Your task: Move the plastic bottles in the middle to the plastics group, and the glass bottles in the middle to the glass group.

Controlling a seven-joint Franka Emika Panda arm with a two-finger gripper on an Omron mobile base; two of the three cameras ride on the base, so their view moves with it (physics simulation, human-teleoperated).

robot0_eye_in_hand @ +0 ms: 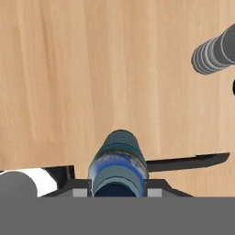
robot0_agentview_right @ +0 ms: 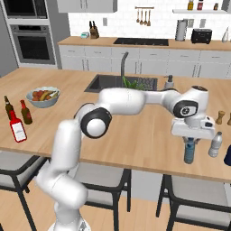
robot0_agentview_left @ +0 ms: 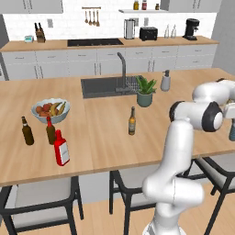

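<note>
Gripper [robot0_agentview_right: 191, 145] squeezing the blue water bottle [robot0_agentview_right: 190, 153] by its top, lower right | I hold it beside the grey bottle [robot0_agentview_right: 215, 145], its plastic friend | amber bottle [robot0_agentview_left: 132, 121] waits mid-frame

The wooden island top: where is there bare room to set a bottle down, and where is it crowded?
Free: the wide stretch between the amber bottle and the red bottle. Crowded: the left end, where the red bottle, two dark bottles and fruit bowl cluster, and the right end around the gripper, blue bottle and grey bottle.
</note>
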